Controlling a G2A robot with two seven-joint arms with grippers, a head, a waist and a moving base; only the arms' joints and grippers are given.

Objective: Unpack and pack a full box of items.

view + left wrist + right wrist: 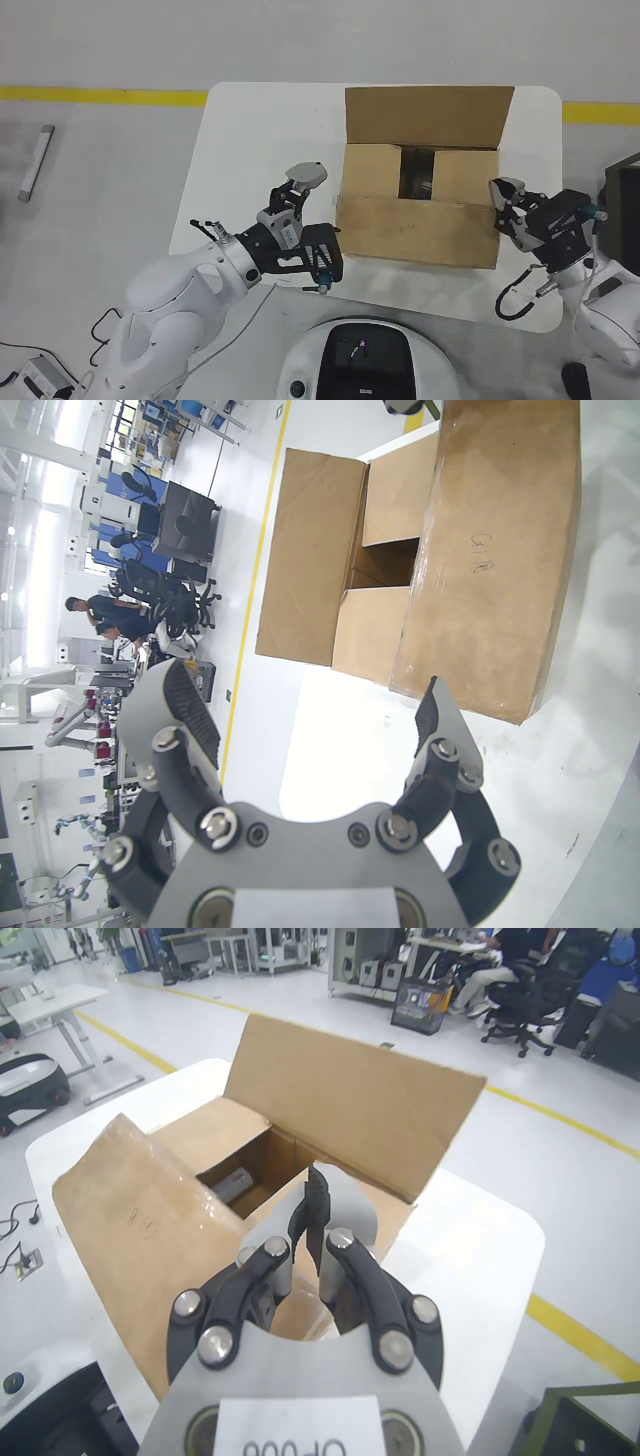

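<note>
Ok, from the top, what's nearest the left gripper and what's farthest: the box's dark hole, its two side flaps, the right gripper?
1. Near side flap, on the left gripper's side of the box.
2. Dark hole, in the box's middle.
3. Far side flap, beyond the hole.
4. Right gripper, at the box's other end.

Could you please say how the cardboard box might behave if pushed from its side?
The cardboard box probably slides on the smooth white table rather than tipping, given its broad base. Its open flaps likely flex.
</note>
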